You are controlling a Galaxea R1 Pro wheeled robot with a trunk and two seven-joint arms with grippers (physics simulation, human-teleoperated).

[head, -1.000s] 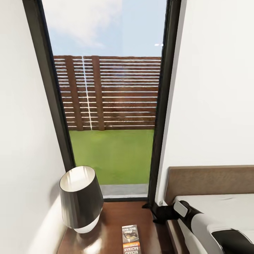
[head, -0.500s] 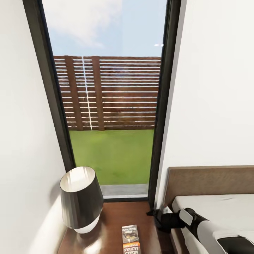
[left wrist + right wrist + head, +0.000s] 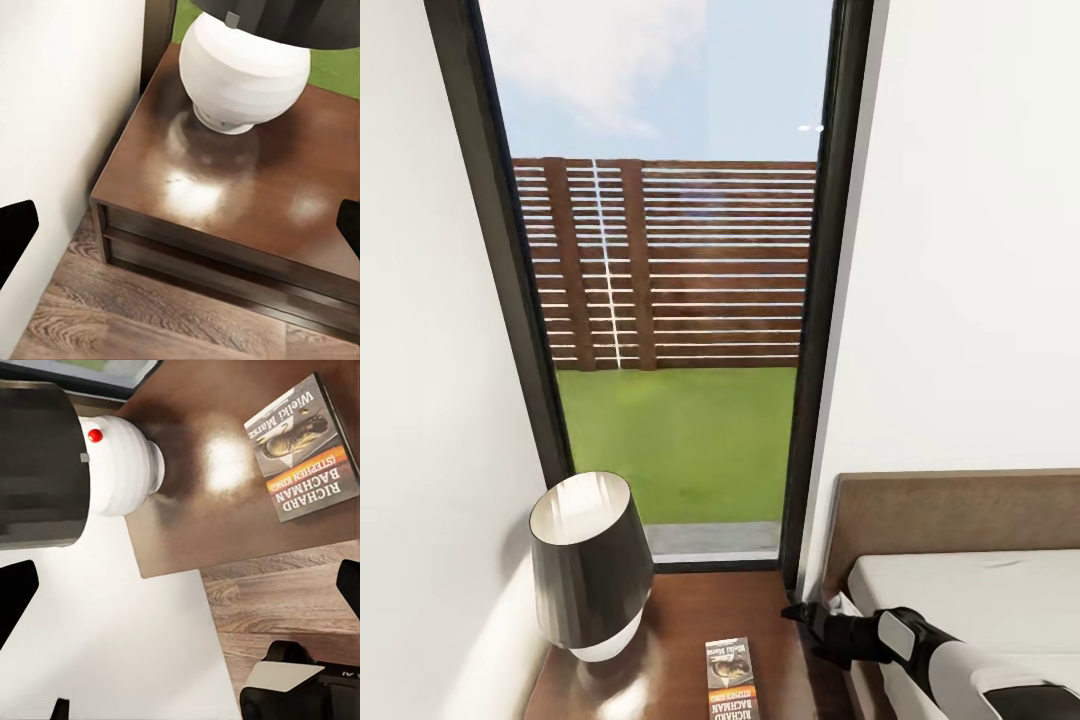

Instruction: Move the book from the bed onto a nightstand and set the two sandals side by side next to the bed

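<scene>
One thin dark paperback book (image 3: 731,680) with "RICHARD BACHMAN" beside an orange-red band lies flat on the glossy reddish-brown wooden nightstand surface (image 3: 690,610), apart from the one lamp with a black shade and round white base (image 3: 588,565); the head view's lower edge cuts the book off. One large bed with a light-grey mattress and wide brown headboard (image 3: 960,590) shows only its near corner. Right gripper (image 3: 805,613) hangs between nightstand and bed holding nothing, and I cannot tell its spread there; in each wrist view the dark fingertips (image 3: 16,229) (image 3: 15,585) sit wide apart at the edges, empty.
</scene>
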